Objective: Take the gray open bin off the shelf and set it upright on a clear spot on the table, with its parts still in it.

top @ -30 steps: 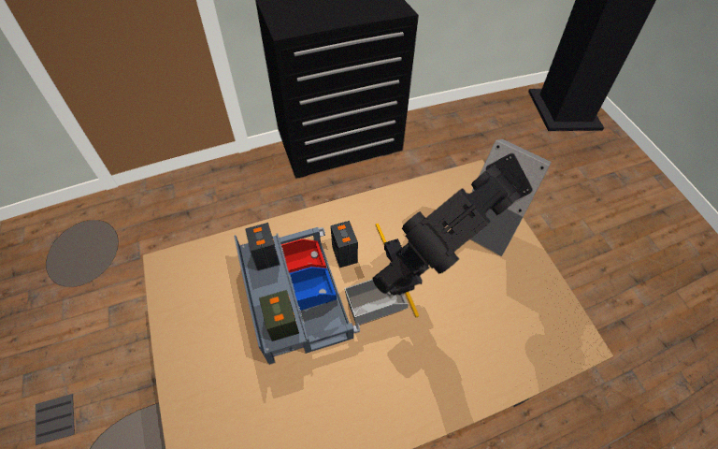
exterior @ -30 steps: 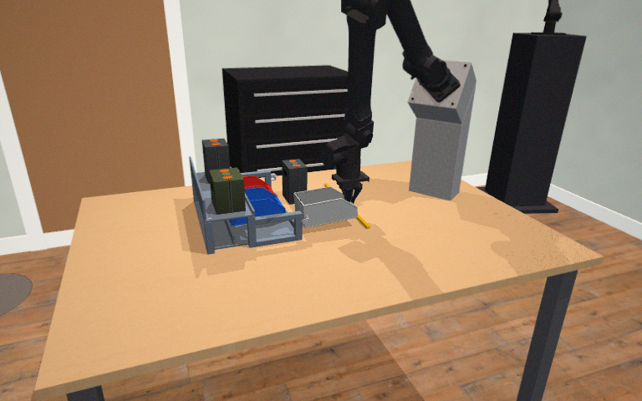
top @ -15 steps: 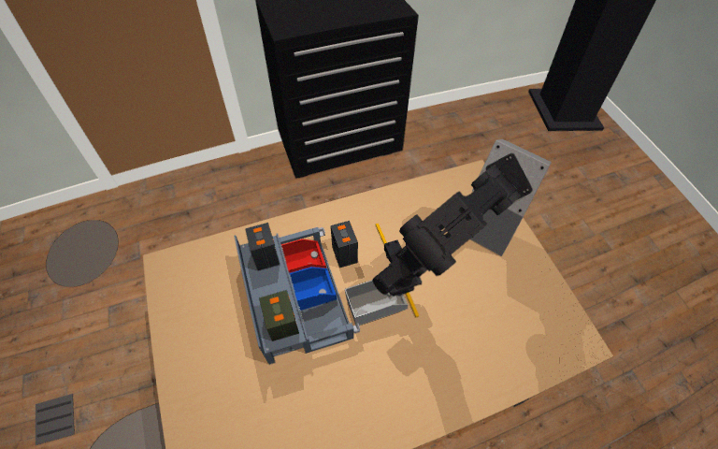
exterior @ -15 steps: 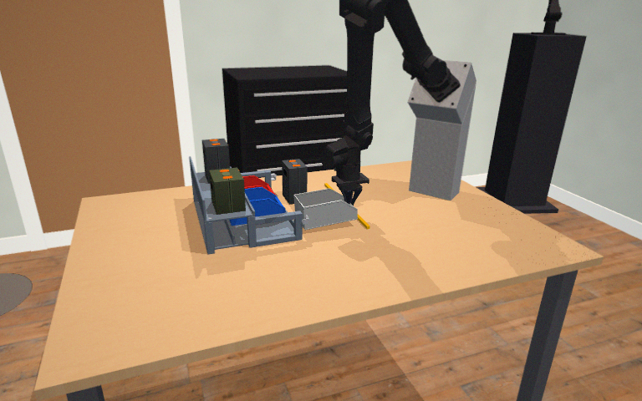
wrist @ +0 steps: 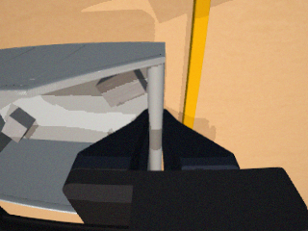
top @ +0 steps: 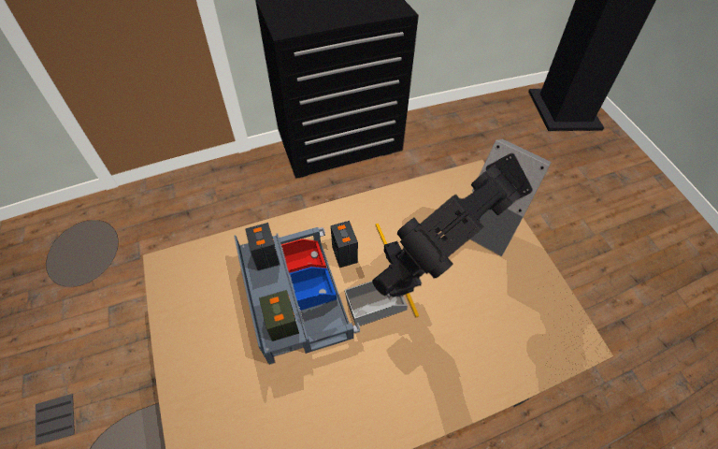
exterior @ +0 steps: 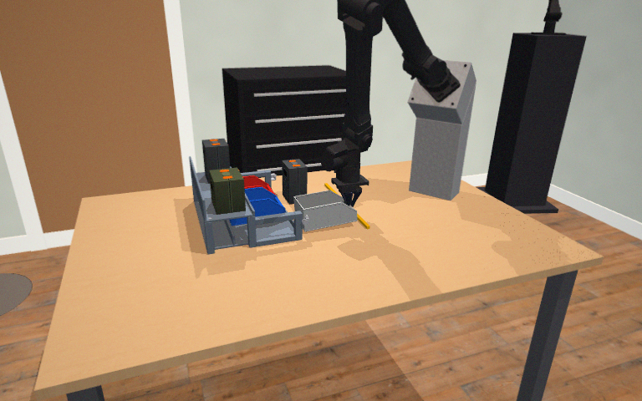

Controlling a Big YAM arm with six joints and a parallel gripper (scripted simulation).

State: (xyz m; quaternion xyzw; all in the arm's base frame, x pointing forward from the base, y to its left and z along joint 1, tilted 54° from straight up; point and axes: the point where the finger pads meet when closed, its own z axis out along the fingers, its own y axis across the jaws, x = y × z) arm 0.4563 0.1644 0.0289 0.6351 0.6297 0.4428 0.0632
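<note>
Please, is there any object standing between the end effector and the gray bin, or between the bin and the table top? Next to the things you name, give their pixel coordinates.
Nothing visible stands in between: the end effector [exterior: 351,204] [wrist: 155,115] is closed on the front wall of the gray bin [top: 377,313] [exterior: 329,218] [wrist: 82,60], and no object shows under the bin, just above or on the table [top: 211,391] [exterior: 189,302] [wrist: 260,87].

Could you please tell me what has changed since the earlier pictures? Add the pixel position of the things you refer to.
The gripper [top: 394,297] [exterior: 351,204] [wrist: 155,115] and gray bin [top: 380,313] [exterior: 328,217] [wrist: 72,63] have come down slightly together. No grasp or release shows; the fingers are shut on the bin's end wall. The shelf [top: 328,341] [exterior: 252,231] and yellow strip [top: 412,304] [exterior: 363,220] [wrist: 199,48] stayed put.
</note>
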